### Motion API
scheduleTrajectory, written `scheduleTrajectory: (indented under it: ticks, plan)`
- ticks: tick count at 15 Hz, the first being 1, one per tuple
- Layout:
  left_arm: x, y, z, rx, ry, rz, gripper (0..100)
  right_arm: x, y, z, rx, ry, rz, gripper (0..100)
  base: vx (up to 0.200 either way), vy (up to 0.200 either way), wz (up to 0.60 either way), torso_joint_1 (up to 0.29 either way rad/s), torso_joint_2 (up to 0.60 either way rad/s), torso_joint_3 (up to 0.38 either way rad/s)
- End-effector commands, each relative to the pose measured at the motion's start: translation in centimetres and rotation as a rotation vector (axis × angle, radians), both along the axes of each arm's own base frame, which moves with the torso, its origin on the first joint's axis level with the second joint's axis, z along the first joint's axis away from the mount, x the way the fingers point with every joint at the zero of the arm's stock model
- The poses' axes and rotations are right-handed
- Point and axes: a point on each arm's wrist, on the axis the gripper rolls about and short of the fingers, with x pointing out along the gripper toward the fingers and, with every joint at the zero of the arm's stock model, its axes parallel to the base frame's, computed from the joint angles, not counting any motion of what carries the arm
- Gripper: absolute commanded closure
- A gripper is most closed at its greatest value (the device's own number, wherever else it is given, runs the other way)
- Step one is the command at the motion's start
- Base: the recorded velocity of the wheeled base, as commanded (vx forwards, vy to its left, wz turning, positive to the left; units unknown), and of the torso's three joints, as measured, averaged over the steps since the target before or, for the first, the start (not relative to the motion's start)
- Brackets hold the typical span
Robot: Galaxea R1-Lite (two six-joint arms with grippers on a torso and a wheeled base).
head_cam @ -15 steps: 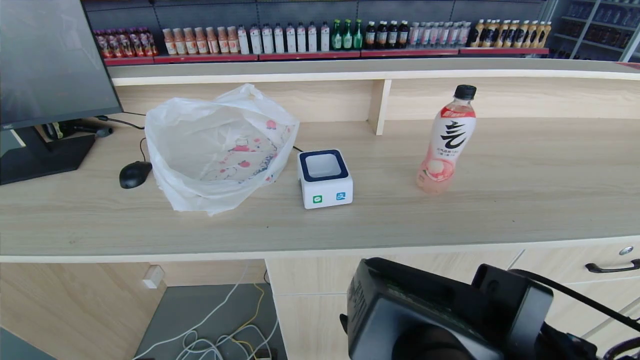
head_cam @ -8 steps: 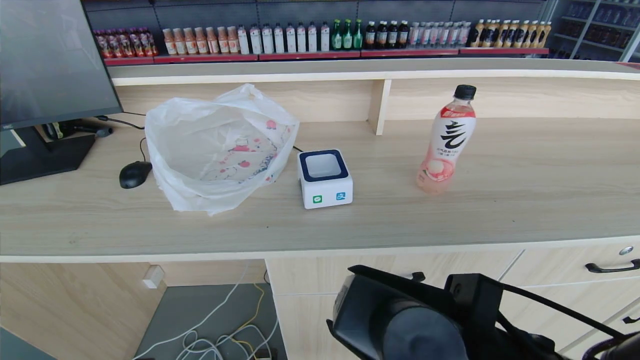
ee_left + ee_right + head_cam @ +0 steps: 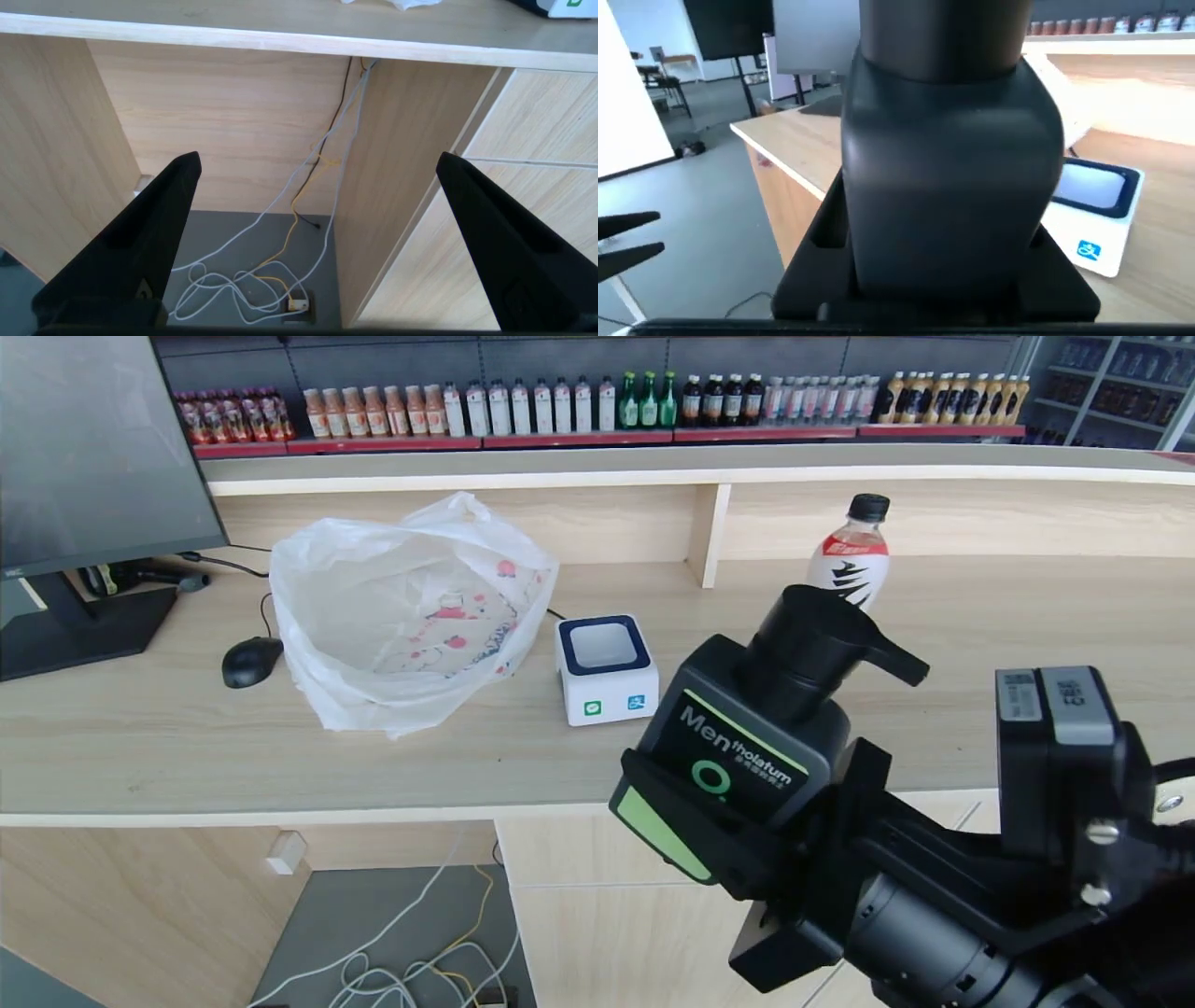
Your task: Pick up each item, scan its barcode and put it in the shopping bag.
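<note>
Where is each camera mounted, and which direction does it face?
Head view: on the head, facing forward and down at the counter with shopping bag, scanner and drink bottle; right end effector gripping a black pump bottle shows.
Left wrist view: on the left wrist, facing cables under the counter; open left end effector shows.
Right wrist view: on the right wrist, facing along the black pump bottle.
Shared: head and right wrist views both show the scanner.

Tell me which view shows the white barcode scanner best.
The head view: the scanner stands whole on the counter beside the shopping bag. The right wrist view shows part of it behind the pump bottle. The left wrist view faces the cables under the counter.
</note>
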Motion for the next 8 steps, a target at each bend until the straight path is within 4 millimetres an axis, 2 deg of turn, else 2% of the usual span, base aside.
scheduleTrajectory:
  ticks: [1, 2, 4, 6, 8]
  plan:
    - [0.0, 0.0, 0.0, 0.000, 0.000, 0.000, 0, 1.9, -0.8, 0.5, 0.039, 0.009, -0.094, 100, 0.000, 0.000, 0.00, 0.000, 0.00, 0.000]
    - [0.0, 0.0, 0.0, 0.000, 0.000, 0.000, 0, 3.0, -1.4, 1.1, 0.079, 0.014, -0.177, 100, 0.000, 0.000, 0.00, 0.000, 0.00, 0.000]
    - [0.0, 0.0, 0.0, 0.000, 0.000, 0.000, 0, 3.5, -1.7, 1.7, 0.107, 0.011, -0.205, 100, 0.000, 0.000, 0.00, 0.000, 0.00, 0.000]
    - [0.0, 0.0, 0.0, 0.000, 0.000, 0.000, 0, 6.5, -4.2, 2.2, 0.143, 0.003, -0.341, 100, 0.000, 0.000, 0.00, 0.000, 0.00, 0.000]
    - [0.0, 0.0, 0.0, 0.000, 0.000, 0.000, 0, 6.8, -5.1, 2.4, 0.150, 0.002, -0.375, 100, 0.000, 0.000, 0.00, 0.000, 0.00, 0.000]
